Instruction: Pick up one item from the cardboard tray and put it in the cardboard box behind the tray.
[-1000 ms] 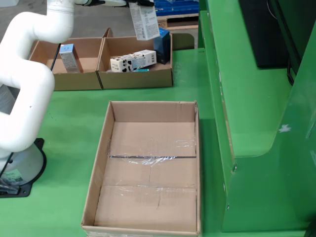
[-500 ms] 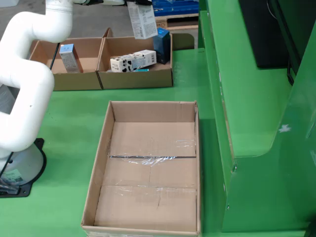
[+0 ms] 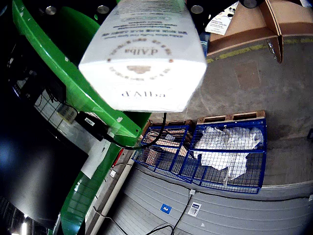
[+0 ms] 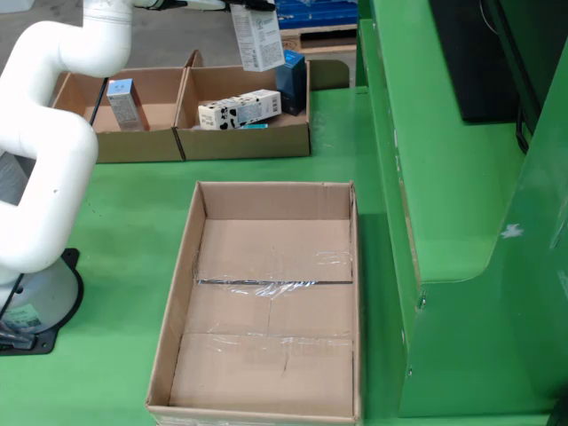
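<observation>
In the still view my gripper (image 4: 251, 5) is at the top edge, shut on a white carton with dark print (image 4: 257, 37) that hangs in the air above the right cardboard tray (image 4: 244, 147). In the gripper view the carton (image 3: 144, 58) fills the top centre, its end flap reading "d'Alba". The right tray holds a white-and-black patterned box (image 4: 238, 109) and a dark blue box (image 4: 291, 80). The left tray (image 4: 133, 149) holds a silver and blue box (image 4: 120, 101). A large open cardboard box (image 4: 266, 257) lies empty on the green table, nearer the camera than the trays.
A green machine housing (image 4: 461, 177) walls the table's right side. The white arm (image 4: 49, 133) and its base (image 4: 35, 306) stand at the left. The gripper view shows a blue wire cage (image 3: 215, 152) and a wooden pallet on the grey floor.
</observation>
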Motion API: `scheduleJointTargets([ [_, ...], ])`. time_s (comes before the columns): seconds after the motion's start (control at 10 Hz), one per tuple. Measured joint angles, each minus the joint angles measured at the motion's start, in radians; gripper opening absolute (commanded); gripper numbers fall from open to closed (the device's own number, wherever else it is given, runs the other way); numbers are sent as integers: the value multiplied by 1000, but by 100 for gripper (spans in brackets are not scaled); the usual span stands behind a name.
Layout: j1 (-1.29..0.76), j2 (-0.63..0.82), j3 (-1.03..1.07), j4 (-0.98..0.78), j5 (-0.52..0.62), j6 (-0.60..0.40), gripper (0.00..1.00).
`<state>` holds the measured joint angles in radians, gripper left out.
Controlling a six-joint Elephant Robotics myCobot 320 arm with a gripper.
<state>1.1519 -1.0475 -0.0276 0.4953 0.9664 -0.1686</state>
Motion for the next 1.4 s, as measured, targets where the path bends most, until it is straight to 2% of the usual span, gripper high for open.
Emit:
scheduleJointTargets([
  [1.4,-2,0,0,0,0,64,0],
])
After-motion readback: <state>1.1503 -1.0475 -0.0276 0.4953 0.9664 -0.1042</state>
